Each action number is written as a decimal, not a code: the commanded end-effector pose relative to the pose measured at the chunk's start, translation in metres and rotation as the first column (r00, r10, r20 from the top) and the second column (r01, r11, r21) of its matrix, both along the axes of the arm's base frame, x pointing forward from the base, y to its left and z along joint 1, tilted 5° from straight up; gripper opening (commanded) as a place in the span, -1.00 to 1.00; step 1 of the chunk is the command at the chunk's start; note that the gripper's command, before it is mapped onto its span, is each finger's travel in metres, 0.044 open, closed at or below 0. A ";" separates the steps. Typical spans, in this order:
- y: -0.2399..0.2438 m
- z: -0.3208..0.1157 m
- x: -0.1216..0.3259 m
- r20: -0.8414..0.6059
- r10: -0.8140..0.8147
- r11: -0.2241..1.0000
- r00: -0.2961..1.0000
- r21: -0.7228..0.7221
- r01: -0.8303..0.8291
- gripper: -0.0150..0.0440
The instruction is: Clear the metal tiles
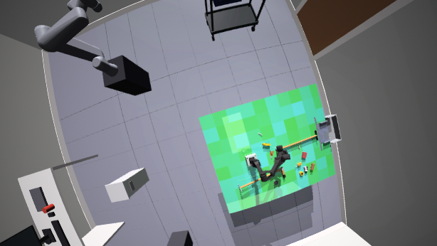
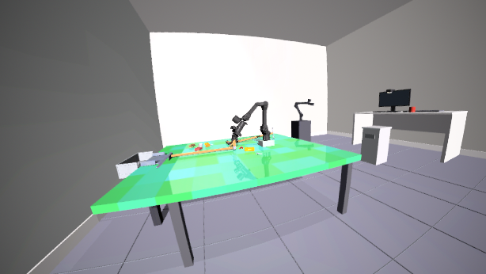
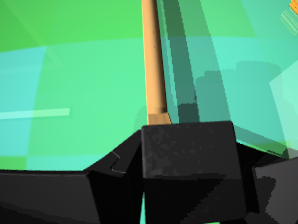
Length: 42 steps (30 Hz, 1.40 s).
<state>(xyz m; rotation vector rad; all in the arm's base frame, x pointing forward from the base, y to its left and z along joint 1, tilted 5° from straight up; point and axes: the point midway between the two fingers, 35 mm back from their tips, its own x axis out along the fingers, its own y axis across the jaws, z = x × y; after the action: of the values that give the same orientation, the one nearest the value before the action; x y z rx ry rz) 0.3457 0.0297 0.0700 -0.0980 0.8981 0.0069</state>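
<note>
My gripper is shut on the long scraper, holding its wooden shaft low over the table. In the wrist view the shaft runs ahead from under the dark fingers. The scraper's dark head is at the near edge of the grey steel bench plate. The pale catch box is at the plate's far end, beyond the table edge. Metal tiles are too small to make out on the plate in the top and exterior views. The head is out of the wrist view.
A second long wooden tool lies behind the arm. A yellow piece and a small red piece lie near the gripper. A red block and several small objects lie to one side of the shaft.
</note>
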 end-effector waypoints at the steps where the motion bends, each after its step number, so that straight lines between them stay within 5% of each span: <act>1: -0.001 0.000 0.000 0.004 -0.002 1.000 1.000 0.001 0.002 -0.49; 12: -0.002 -0.002 0.000 0.004 -0.002 1.000 1.000 0.001 0.002 -0.49; 29: -0.001 -0.001 -0.001 -0.002 -0.003 1.000 1.000 0.002 0.003 1.00; 42: 0.003 0.035 -0.004 -0.002 -0.003 1.000 1.000 0.002 0.003 1.00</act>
<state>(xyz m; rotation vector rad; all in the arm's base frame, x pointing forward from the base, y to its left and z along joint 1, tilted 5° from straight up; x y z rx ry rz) 0.3412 0.0320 0.0929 -0.0987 0.9083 0.0107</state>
